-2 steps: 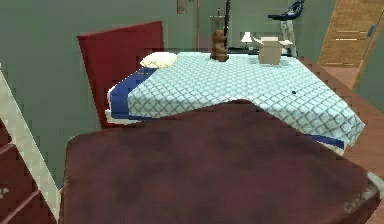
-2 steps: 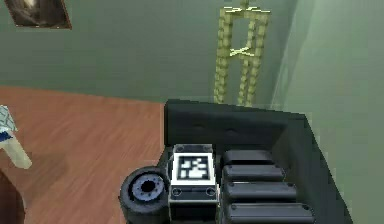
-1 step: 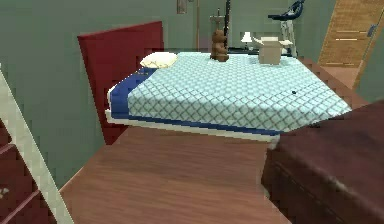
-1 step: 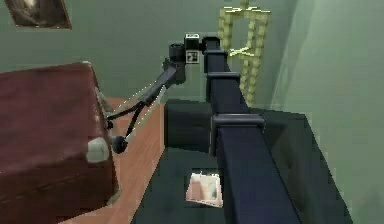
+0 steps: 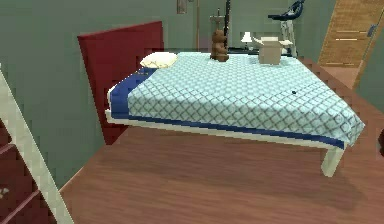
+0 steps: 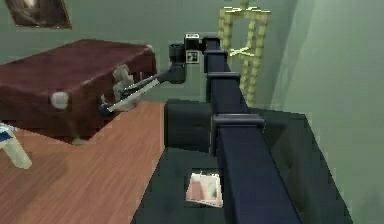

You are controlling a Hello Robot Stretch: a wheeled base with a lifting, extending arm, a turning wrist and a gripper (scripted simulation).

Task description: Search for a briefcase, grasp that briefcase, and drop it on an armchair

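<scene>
The dark red-brown rectangular briefcase point(image 6: 65, 85) hangs at the far end of the dark square arm point(image 6: 235, 120), clear of the wooden floor point(image 6: 90, 180); the jaws hold it, thin fingers point(image 6: 135, 92) against its side; beneath the arm sits a dark upholstered armchair point(image 6: 295, 165) with a small pale booklet point(image 6: 205, 188) on its seat; in the forward view stands a blue chequered bed point(image 5: 230, 95).

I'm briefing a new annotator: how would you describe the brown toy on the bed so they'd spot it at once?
Find the big bed with the blue-and-white checked cover. At its far side, between the white pillow and a pale box, sits the teddy bear. It alone is brown and upright.
</scene>
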